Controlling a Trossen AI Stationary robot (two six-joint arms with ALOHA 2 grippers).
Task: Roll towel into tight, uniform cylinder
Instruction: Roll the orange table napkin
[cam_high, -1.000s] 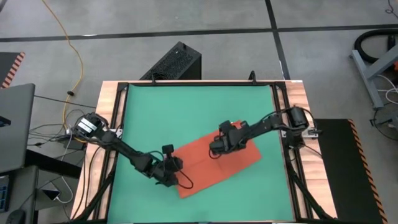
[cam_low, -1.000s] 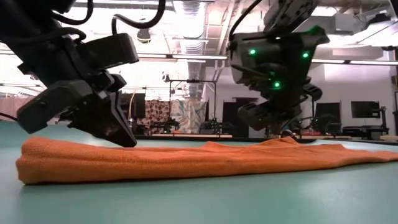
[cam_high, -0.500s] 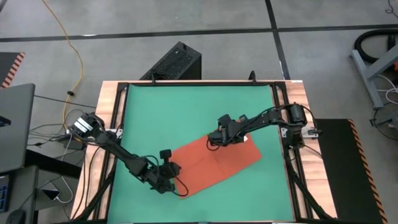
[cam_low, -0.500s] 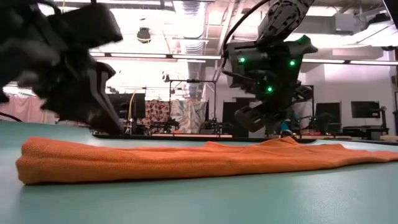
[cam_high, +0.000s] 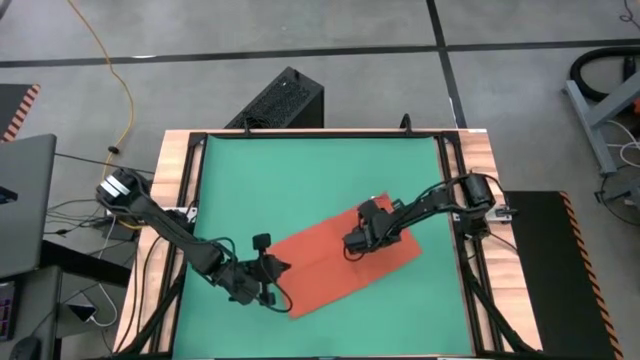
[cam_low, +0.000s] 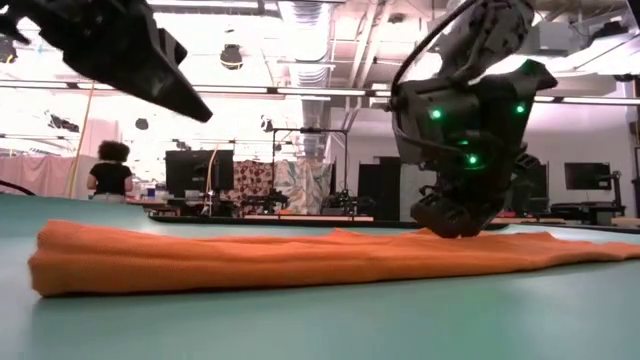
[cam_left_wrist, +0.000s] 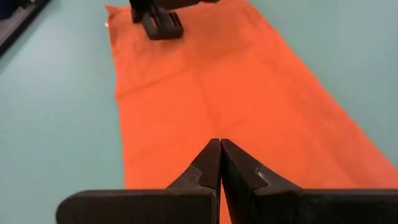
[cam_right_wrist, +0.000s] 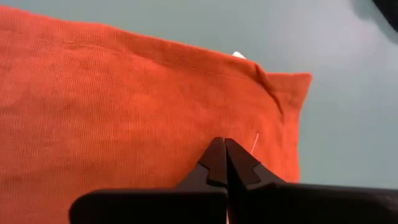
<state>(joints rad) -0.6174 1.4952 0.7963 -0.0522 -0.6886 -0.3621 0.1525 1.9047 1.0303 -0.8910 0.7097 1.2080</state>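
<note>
The towel (cam_high: 343, 260) lies folded into a flat orange-red strip on the green mat (cam_high: 300, 180), toward the mat's near-right part, its long axis running diagonally from the near-left end up to the far-right end. It is not yet rolled at all: in the low view it is a low, even band (cam_low: 300, 262) with one thick folded end. The left gripper (cam_high: 268, 281) sits at the strip's near-left short end, fingers pressed together on nothing, and its wrist view looks straight down the towel's length (cam_left_wrist: 230, 93), so the cloth stretches away from those fingertips along its long axis. That is the relation a roll would turn on, and the left arm looks the better placed to start it from that end. The right gripper (cam_high: 357, 241) is over the strip's far-right half, fingers also together and empty, tips low on or just above the cloth (cam_right_wrist: 124, 118) near the corner with the small white tag (cam_right_wrist: 239, 55). Compared with a second ago, the left gripper has lifted and drawn back off the end of the towel, while the right gripper rose briefly and has come back down; the towel itself has not shifted.
</note>
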